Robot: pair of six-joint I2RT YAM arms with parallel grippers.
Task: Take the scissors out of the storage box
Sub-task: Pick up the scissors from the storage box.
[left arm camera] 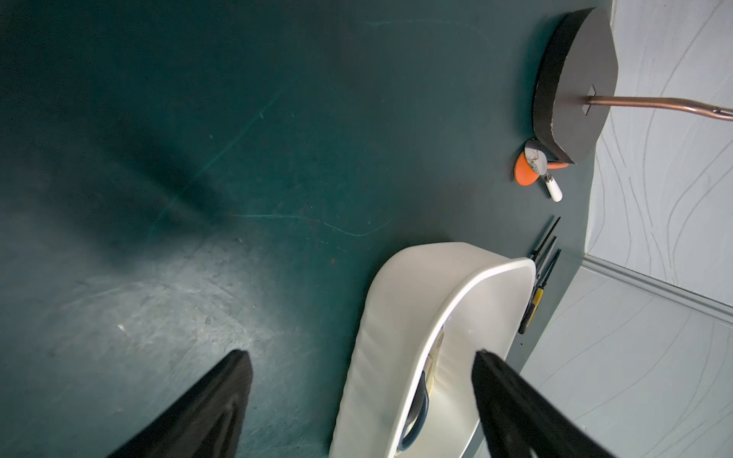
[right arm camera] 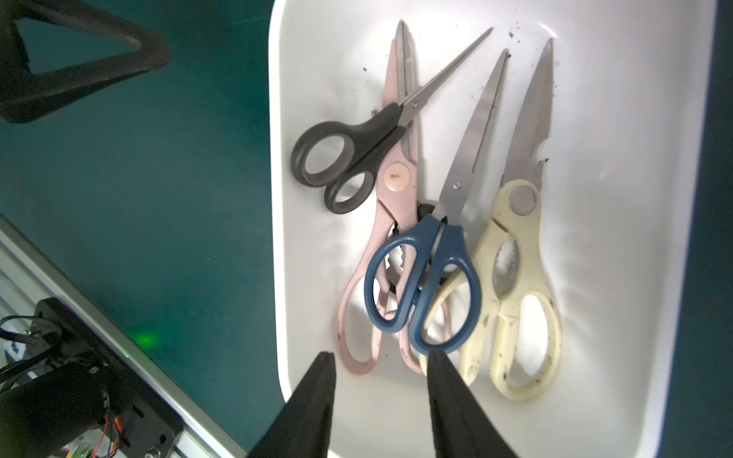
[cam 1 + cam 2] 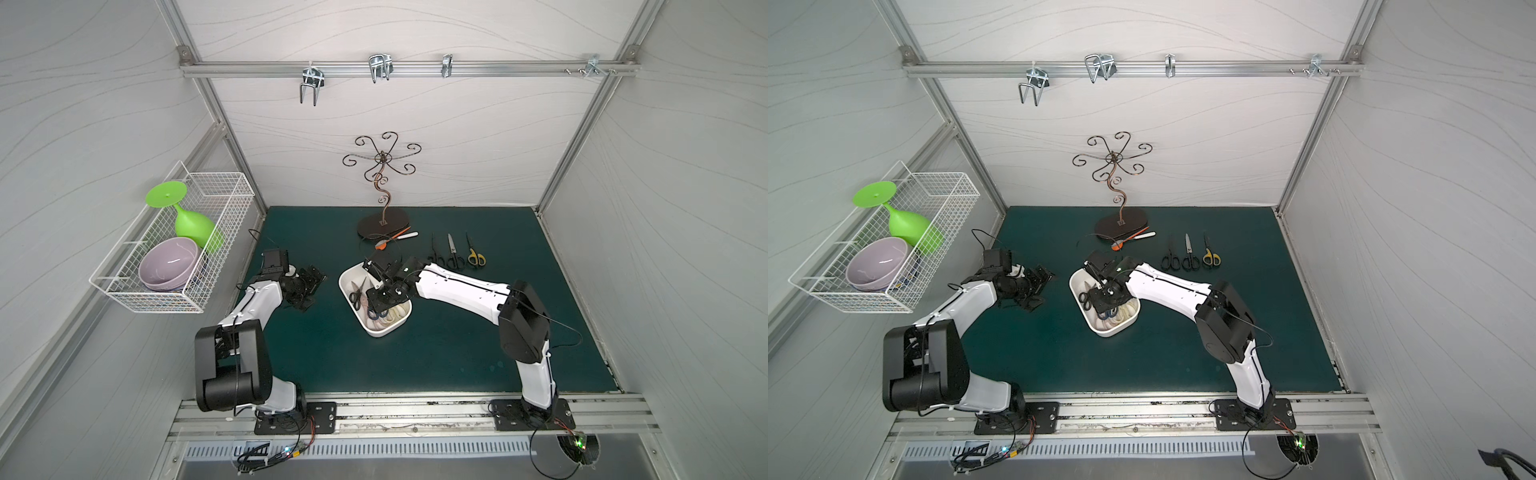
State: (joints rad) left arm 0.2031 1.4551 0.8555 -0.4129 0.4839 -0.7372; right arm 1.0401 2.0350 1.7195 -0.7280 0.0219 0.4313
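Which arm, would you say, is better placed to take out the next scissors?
Right: the right fingers hang open above the blue scissors inside the storage box; the left fingers sit outside it.

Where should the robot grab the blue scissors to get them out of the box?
Probably the handle loops of the blue scissors, coming straight down from above. The loops rest on top of the pink shears and cream shears, so they sit raised, while the blades lie low between them. The right gripper, open, is nearest that end.
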